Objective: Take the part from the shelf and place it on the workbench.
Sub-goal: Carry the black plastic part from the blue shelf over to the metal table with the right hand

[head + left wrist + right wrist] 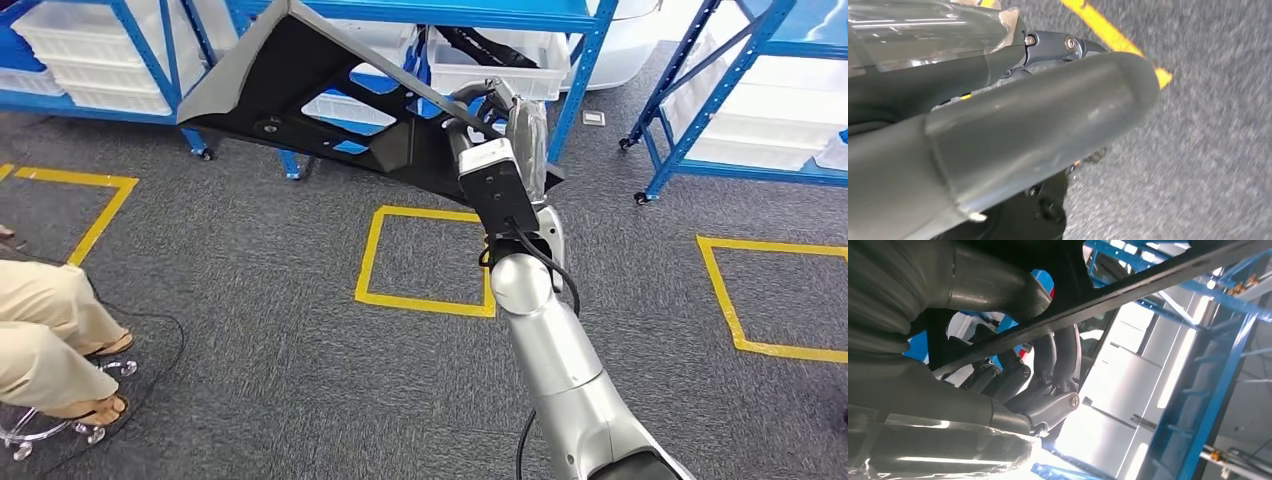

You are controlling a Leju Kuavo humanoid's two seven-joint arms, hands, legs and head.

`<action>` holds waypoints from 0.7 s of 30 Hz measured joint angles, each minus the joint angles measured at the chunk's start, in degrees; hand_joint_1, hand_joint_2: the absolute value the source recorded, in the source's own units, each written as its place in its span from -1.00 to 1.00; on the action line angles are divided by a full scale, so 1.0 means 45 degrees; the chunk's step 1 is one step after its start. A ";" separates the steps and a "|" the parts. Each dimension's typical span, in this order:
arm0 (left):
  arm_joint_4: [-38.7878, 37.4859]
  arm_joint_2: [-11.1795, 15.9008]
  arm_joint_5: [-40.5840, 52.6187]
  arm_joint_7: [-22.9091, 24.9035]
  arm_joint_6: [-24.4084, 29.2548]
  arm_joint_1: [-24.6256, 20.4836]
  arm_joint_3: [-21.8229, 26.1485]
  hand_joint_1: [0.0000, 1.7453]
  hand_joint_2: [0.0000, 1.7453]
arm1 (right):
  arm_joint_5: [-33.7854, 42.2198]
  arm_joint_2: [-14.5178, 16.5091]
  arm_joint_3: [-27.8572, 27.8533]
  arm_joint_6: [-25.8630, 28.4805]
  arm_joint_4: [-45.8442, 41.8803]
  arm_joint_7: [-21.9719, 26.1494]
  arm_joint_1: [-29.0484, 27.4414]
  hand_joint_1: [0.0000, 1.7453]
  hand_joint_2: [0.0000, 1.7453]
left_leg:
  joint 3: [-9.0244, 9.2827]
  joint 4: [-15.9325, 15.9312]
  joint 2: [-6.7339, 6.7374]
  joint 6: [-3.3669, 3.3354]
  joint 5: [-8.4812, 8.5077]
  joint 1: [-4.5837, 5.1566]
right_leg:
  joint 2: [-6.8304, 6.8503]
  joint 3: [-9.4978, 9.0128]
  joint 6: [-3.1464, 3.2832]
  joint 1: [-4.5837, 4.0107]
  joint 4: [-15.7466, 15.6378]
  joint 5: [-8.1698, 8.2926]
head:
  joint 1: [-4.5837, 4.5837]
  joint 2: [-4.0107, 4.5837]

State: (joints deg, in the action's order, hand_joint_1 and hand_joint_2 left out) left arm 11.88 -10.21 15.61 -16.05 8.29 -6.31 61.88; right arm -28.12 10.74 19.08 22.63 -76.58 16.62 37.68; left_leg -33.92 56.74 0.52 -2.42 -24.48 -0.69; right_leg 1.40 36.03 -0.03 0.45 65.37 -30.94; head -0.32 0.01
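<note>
While the dark fingers (1058, 360) of the right hand (505, 125) curl around a thin bar of the black part (300, 90), the thick thumb closes from the other side, so the hand grips the frame at one corner. That end grip leaves most of the long, bent panel with cutouts jutting out to the robot's left, held aloft and tilted, clear of the floor and in front of the blue shelf (590, 60). Judging from this, the part is already off the shelf and being carried; no workbench is in sight, so the placing is not yet done. With the load hanging far off the grip, it looks liable to swing or twist.

Beside the robot's body, the left hand (1038, 125) hangs low over the carpet; its thumb lies across the wrist view, and I cannot tell whether its fingers are apart or together.

Underfoot is grey carpet (300, 380) marked with yellow tape squares (425, 255). White bins (495, 60) sit on the blue racks, and a seated person's legs (50, 330) are at the robot's left.
</note>
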 joint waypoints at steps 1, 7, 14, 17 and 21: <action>0.0001 0.0000 0.0001 0.0016 0.0002 -0.0003 0.0000 -1.00 -1.00 | -0.0071 -0.0030 0.0001 0.0005 0.0002 -0.0025 -0.0023 1.00 1.00 | -0.0051 0.0003 -0.0109 -0.0034 0.0039 0.0003 | -0.0144 0.0381 0.0042 0.0016 0.0893 -0.0378 | -0.0017 0.0000; 0.0001 -0.0026 0.0036 0.0098 -0.0002 0.0008 -0.0004 -1.00 -1.00 | -0.0714 -0.0135 0.0005 0.0091 0.0016 -0.0242 -0.0066 1.00 1.00 | -0.0248 0.0104 -0.0882 0.0117 0.0194 0.0040 | -0.0573 -0.0583 -0.0317 0.0088 -0.0736 0.0367 | -0.0037 0.0001; 0.0000 -0.0010 0.0247 0.0161 -0.0111 0.0076 -0.0007 -1.00 -1.00 | -0.2612 -0.0208 0.0030 0.0785 0.0076 -0.0917 0.0109 1.00 1.00 | -0.0800 0.0841 -0.0714 0.0587 -0.0137 -0.0022 | -0.0360 -0.0926 0.0110 0.0170 -0.1651 0.0851 | 0.0046 0.0002; -0.0004 -0.0005 0.0379 0.0211 -0.0228 0.0049 -0.0029 -1.00 -1.00 | -0.2862 -0.0312 0.0015 0.0857 0.0076 -0.1010 0.0132 1.00 1.00 | -0.1823 0.3234 -0.0218 0.0759 -0.1342 -0.0081 | -0.0034 -0.0881 0.0191 0.0130 -0.1655 0.0869 | 0.0135 0.0002; 0.0000 -0.0005 0.0505 0.0289 -0.0284 0.0058 -0.0039 -1.00 -1.00 | -0.3091 -0.0453 0.0002 0.0871 0.0073 -0.1027 0.0044 1.00 1.00 | -0.1665 0.3291 -0.0109 0.0768 -0.1130 -0.0112 | 0.0357 -0.0862 0.0189 0.0092 -0.1652 0.0868 | 0.0135 0.0002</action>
State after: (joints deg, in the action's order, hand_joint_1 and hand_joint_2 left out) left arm 11.88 -10.23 17.88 -14.75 7.02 -6.05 61.70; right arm -42.04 8.70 19.09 26.55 -76.25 12.00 37.87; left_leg -41.41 71.56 0.03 1.03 -29.56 -1.19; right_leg 3.00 32.15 0.82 0.86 57.94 -27.04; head 0.29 0.02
